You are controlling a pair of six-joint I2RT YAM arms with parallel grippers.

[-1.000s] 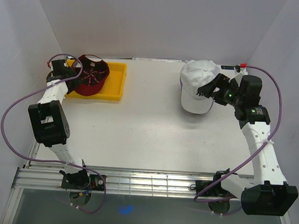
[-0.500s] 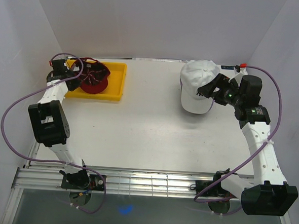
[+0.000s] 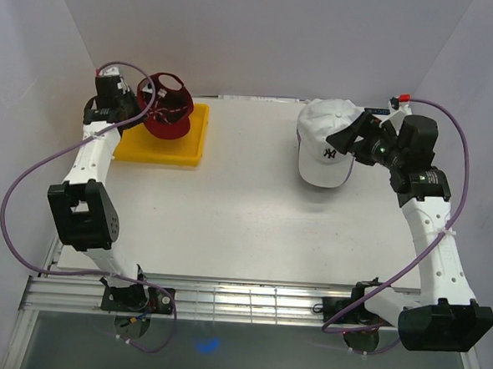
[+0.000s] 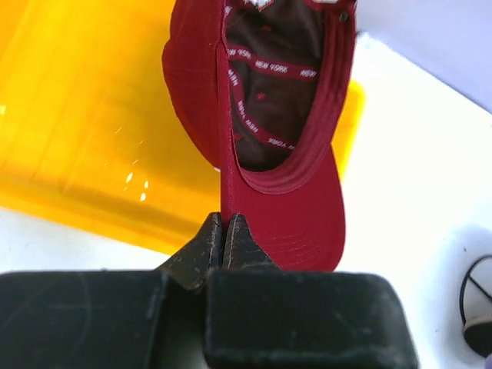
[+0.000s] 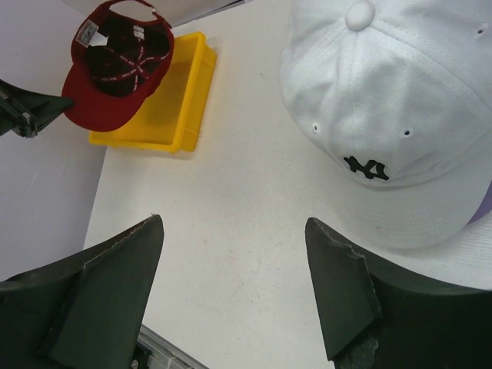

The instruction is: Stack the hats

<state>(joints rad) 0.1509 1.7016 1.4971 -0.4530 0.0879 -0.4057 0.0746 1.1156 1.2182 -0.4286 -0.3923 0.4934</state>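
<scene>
Left hand [image 4: 224, 221] clamps 1 red cap [image 4: 296, 215] | 1 white cap [image 3: 325, 139] | 1 tray [image 3: 161, 151]

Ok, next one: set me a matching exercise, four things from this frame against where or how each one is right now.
Things:
1 dark red cap
2 white cap
3 yellow tray
4 right pincer

States:
A open, empty, beside a cap
B gripped at the brim by the shut left pincer
C crown up, right side of the table
D far-left corner

Pairs: 1-B, 2-C, 3-D, 4-A
</scene>
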